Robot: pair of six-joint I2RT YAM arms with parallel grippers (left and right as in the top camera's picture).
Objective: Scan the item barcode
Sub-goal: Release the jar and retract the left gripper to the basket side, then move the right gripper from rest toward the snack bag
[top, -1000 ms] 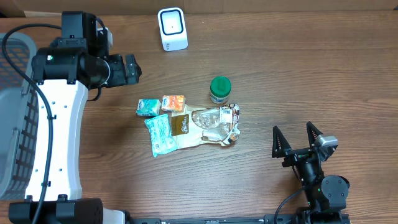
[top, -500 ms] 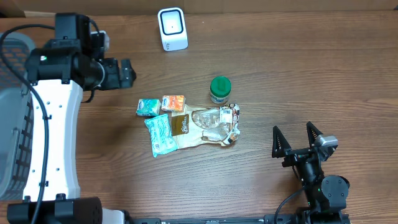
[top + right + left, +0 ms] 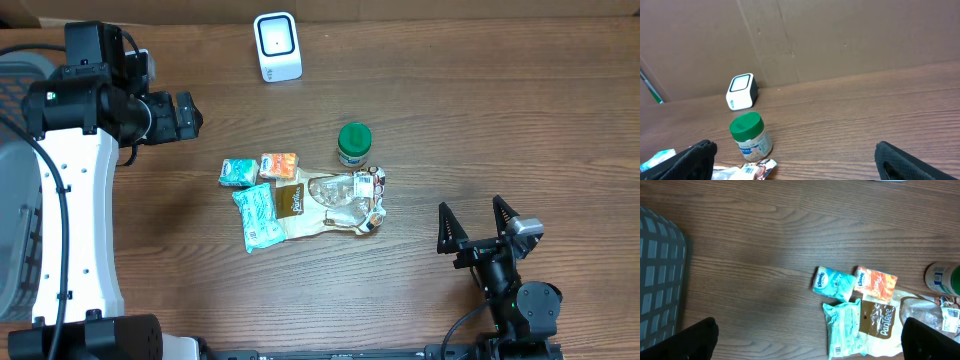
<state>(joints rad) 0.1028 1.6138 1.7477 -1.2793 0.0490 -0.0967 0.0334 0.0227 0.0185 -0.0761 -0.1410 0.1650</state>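
Note:
A white barcode scanner (image 3: 277,46) stands at the table's far edge, and the right wrist view shows this scanner (image 3: 742,92) against a cardboard wall. The items lie mid-table: a green-lidded jar (image 3: 354,145), a blue tissue pack (image 3: 238,172), an orange pack (image 3: 279,165), a teal pack (image 3: 258,216) and a brown-and-clear bag (image 3: 330,205). My left gripper (image 3: 190,116) hovers open up and left of the pile, holding nothing; its view shows the blue pack (image 3: 834,283) and the bag (image 3: 880,320). My right gripper (image 3: 476,222) hovers open at the near right, empty, facing the jar (image 3: 751,136).
A grey mesh basket (image 3: 18,200) stands at the table's left edge, and this basket (image 3: 660,280) fills the left of the left wrist view. A cardboard wall (image 3: 840,35) runs behind the scanner. Bare wood lies between the pile and the right gripper.
My left arm has swung to the left, away from the pile, its gripper still open. The right arm and the items have not moved.

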